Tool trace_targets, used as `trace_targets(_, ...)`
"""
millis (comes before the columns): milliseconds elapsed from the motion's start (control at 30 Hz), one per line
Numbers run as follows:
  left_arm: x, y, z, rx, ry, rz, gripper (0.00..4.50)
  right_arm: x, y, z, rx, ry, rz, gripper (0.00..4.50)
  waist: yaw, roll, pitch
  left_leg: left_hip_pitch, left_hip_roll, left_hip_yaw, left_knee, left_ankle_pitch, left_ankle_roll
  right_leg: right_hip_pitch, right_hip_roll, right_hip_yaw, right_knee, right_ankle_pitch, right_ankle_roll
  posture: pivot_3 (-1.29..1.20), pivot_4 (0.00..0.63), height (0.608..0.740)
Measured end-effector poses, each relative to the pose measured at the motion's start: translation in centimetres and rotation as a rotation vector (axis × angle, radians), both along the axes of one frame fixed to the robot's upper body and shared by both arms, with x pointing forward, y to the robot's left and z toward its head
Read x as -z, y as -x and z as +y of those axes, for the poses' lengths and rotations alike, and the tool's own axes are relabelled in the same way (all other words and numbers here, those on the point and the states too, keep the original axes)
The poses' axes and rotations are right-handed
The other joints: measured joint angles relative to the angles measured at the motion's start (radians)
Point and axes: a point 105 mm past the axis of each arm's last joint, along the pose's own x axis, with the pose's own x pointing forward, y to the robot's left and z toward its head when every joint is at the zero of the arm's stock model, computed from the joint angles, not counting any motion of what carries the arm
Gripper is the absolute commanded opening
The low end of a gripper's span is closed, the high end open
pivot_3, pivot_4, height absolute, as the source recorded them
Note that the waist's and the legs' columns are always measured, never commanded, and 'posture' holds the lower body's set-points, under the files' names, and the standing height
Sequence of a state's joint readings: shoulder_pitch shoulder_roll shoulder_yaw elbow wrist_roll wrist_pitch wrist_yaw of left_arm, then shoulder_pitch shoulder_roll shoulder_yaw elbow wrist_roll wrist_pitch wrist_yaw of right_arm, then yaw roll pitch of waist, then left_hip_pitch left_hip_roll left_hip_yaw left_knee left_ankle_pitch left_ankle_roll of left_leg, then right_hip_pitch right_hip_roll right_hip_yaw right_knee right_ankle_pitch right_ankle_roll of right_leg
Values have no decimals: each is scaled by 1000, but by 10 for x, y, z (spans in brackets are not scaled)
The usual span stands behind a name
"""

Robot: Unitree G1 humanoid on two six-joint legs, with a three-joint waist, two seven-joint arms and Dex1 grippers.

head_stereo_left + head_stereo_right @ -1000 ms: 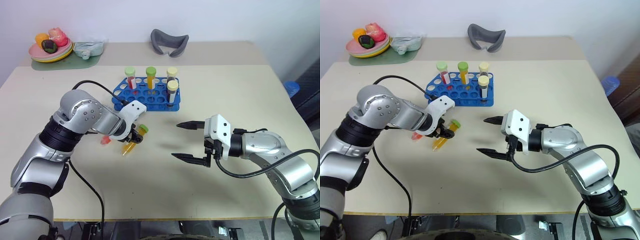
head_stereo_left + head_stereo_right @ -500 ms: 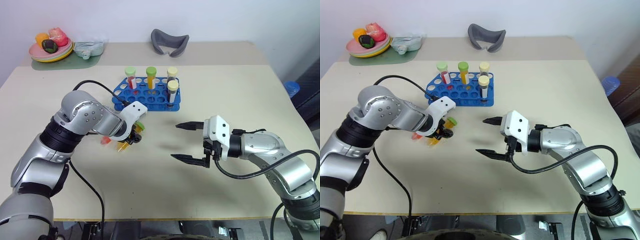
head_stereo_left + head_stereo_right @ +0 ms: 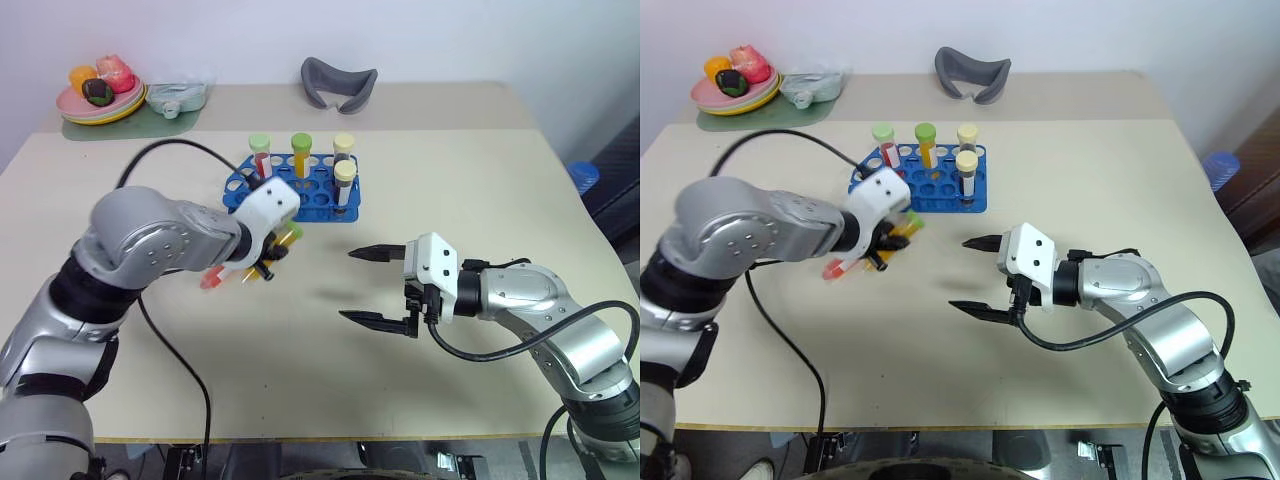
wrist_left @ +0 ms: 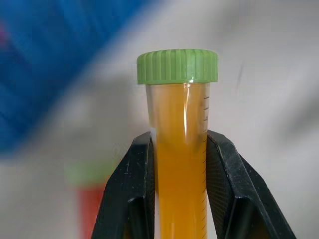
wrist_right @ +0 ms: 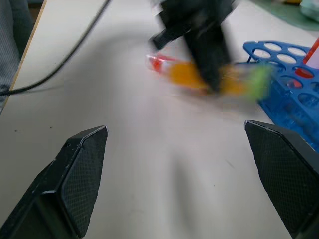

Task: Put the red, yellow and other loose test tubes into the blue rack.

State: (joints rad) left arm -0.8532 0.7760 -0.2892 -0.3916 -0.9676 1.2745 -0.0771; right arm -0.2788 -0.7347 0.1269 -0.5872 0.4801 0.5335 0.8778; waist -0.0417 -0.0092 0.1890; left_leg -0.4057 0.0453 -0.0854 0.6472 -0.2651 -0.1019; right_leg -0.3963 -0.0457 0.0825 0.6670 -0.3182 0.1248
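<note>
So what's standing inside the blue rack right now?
Four capped tubes stand in the blue rack: red, orange, two dark, pale-capped. Their bottoms are hidden inside the holes.

Yellow-orange tube (image 4: pixel 180 149), green cap, clear graduated wall: clamped between two black fingers (image 4: pixel 130 199), centre of the left wrist view. Red tube (image 3: pixel 211 281) lies flat on the tabletop, left of centre. Blue rack (image 3: pixel 296 189), upper centre, stands upright; four capped tubes stand in its holes, other holes open.
</note>
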Motion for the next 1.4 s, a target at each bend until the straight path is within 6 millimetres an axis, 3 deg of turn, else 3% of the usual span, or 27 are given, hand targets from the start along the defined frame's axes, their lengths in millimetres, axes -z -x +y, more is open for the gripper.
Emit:
trace_targets(167,-29,-10,-1,36,267,-263,759,-7,-14,0,122,-106,12,4500,1,0,0,0,0,0,0,0,1,0,0,0,0,0,0,0,150,740)
trace_targets(367,-29,-44,-16,-135,403,-541,759,-12,-31,-2,273,-207,22,4500,11,-1,0,-1,-1,0,1,-1,2,0,-1,0,-2,0,0,0,150,740)
trace_targets(533,-23,-56,-32,-185,449,-712,759,-9,-33,-3,304,-211,30,4500,17,0,-1,-1,-1,1,0,-1,3,-1,-1,0,-1,0,0,0,150,740)
trace_targets(1000,15,-73,-36,-190,558,-678,759,-8,-34,-4,327,-212,26,4500,22,0,-1,-1,-1,1,1,-2,3,0,-1,0,-1,0,0,0,150,740)
trace_targets(1400,23,-80,-42,-181,552,-692,759,-9,-31,-4,322,-209,28,4500,24,0,-1,-1,-1,1,1,-2,3,0,-1,-1,-1,0,0,0,150,740)
